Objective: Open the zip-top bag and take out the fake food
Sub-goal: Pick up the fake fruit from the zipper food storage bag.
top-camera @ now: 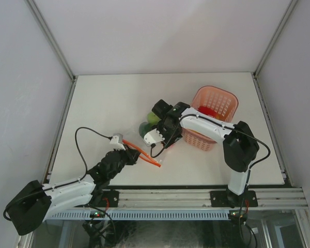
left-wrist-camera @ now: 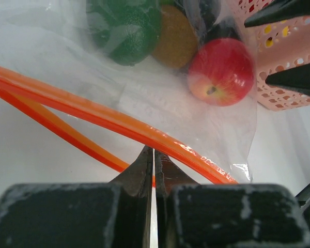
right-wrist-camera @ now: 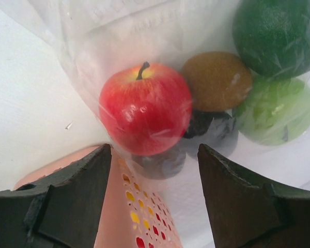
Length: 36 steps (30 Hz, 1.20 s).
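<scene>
Opening is in hand: beside the pink basket (top-camera: 217,103), the left gripper (left-wrist-camera: 154,155) is shut with its tips under the orange zip strip (left-wrist-camera: 93,111) of the zip-top bag (top-camera: 151,147), while the right gripper (right-wrist-camera: 154,152) gapes empty over the fake food (right-wrist-camera: 144,116) inside and probably needs the opposite lip next.

Pink basket (top-camera: 201,139) on white table (top-camera: 108,103)

Zip-top bag (left-wrist-camera: 144,93) clear, zip strip (left-wrist-camera: 93,111) orange. Apple (right-wrist-camera: 144,113) red with yellow blush; brown fruit (right-wrist-camera: 217,80) at its 2 o'clock. Basket (top-camera: 199,138) pink, perforated.
</scene>
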Each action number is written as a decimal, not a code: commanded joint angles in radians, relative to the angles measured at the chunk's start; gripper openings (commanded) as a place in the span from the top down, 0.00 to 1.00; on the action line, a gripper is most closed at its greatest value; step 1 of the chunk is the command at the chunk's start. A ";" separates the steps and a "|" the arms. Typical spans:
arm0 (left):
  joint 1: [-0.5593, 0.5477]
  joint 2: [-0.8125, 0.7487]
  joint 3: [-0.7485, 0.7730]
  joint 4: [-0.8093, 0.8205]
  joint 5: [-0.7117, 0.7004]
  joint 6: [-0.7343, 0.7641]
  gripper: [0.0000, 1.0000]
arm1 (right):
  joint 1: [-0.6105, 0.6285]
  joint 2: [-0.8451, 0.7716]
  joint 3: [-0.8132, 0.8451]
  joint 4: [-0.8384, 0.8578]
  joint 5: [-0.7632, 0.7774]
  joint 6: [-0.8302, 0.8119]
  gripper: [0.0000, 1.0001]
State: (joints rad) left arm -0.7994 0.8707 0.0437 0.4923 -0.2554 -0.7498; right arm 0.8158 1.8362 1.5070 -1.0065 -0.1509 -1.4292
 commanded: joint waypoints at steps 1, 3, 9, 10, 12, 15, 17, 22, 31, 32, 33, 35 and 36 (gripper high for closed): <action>0.018 0.007 0.018 0.090 0.014 -0.010 0.94 | 0.042 -0.014 0.031 -0.014 0.029 0.045 0.32; 0.025 0.010 0.012 0.103 0.020 -0.014 0.94 | 0.053 -0.018 0.039 -0.018 0.028 0.055 0.31; 0.040 0.020 0.011 0.116 0.037 -0.009 0.94 | 0.022 0.011 0.049 -0.033 0.049 0.051 0.30; 0.041 0.024 0.012 0.119 0.038 -0.008 0.94 | 0.013 0.020 0.047 -0.032 0.055 0.047 0.30; 0.044 0.033 0.012 0.127 0.039 -0.008 0.94 | -0.004 0.033 0.044 -0.028 0.064 0.041 0.31; 0.046 0.062 0.012 0.149 0.047 -0.011 0.94 | -0.016 0.043 0.029 -0.012 0.064 0.030 0.33; 0.047 0.088 0.013 0.167 0.057 -0.013 0.94 | -0.016 0.051 0.019 -0.003 0.067 0.025 0.36; 0.048 0.146 0.017 0.205 0.079 -0.015 0.93 | -0.008 0.073 0.001 0.018 0.072 0.024 0.47; 0.049 0.194 0.032 0.219 0.104 -0.019 0.85 | 0.006 0.055 -0.010 0.034 -0.030 0.047 0.75; 0.049 0.198 0.034 0.222 0.107 -0.019 0.83 | 0.007 0.055 -0.010 0.036 -0.044 0.052 0.78; 0.049 0.204 0.036 0.225 0.112 -0.019 0.81 | 0.008 0.056 -0.009 0.038 -0.058 0.058 0.81; 0.049 0.213 0.041 0.231 0.127 -0.019 0.76 | 0.009 0.060 -0.005 0.036 -0.088 0.070 0.85; 0.049 0.217 0.043 0.234 0.133 -0.019 0.73 | 0.010 0.061 -0.002 0.036 -0.108 0.079 0.86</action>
State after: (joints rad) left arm -0.7559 1.0733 0.0437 0.6697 -0.1551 -0.7601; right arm 0.8127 1.9068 1.4971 -0.9821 -0.1608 -1.3869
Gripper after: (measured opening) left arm 0.220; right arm 0.166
